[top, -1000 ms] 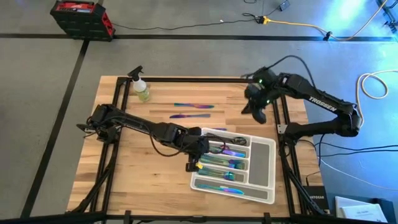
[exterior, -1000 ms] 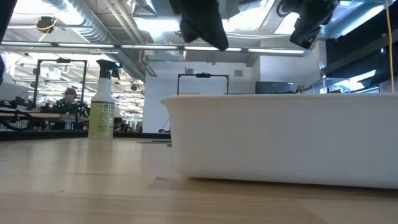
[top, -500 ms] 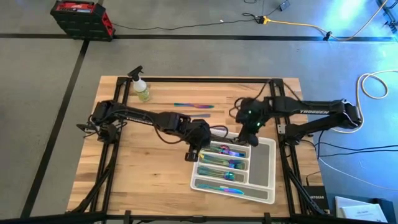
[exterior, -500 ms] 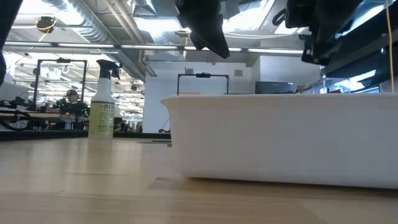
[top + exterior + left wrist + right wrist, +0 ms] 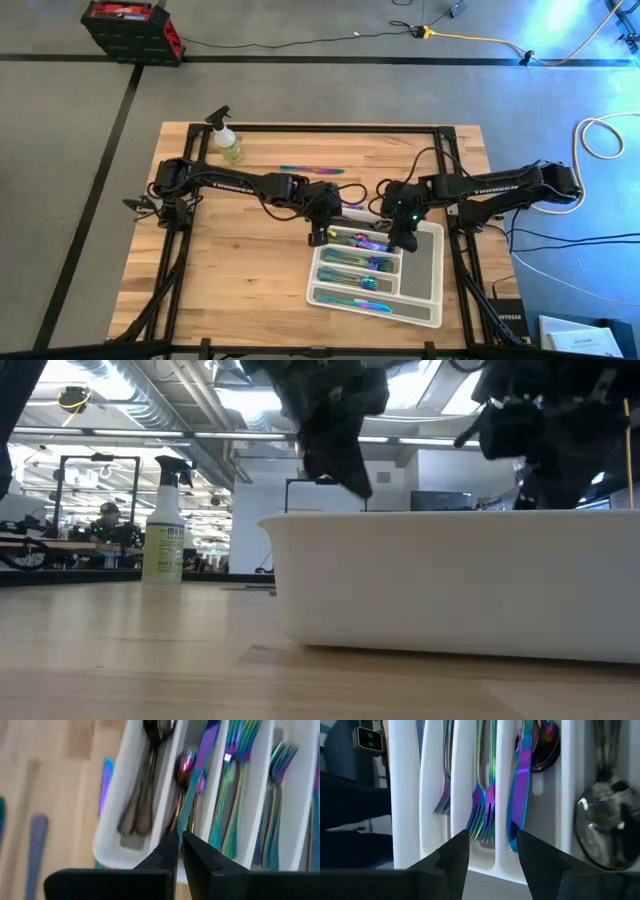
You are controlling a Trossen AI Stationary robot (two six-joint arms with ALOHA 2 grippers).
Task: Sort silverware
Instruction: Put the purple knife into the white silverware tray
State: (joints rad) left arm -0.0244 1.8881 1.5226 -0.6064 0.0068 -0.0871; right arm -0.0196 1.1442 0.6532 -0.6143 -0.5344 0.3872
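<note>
Silverware [image 5: 521, 800]: slim iridescent purple-green-blue forks, knives, spoons, plus dark spoons [image 5: 150, 750], lying lengthwise in the white tray [image 5: 425, 262] compartments; three rainbow pieces [image 5: 312, 170] loose on the table [image 5: 230, 260]. Left gripper [image 5: 177, 845]: pinched on a rainbow knife [image 5: 197, 775] over the tray. Right gripper [image 5: 492, 847]: fingers parted, empty, above the tray

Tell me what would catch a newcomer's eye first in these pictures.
The white tray near the table's right front, its slots packed with iridescent rainbow forks, stands out first. Both dark arms meet over its far end: the left gripper is shut on a rainbow knife above a slot, while the right gripper hangs open over the tray. Three more rainbow pieces lie on the bare wood behind, toward the spray bottle.
</note>
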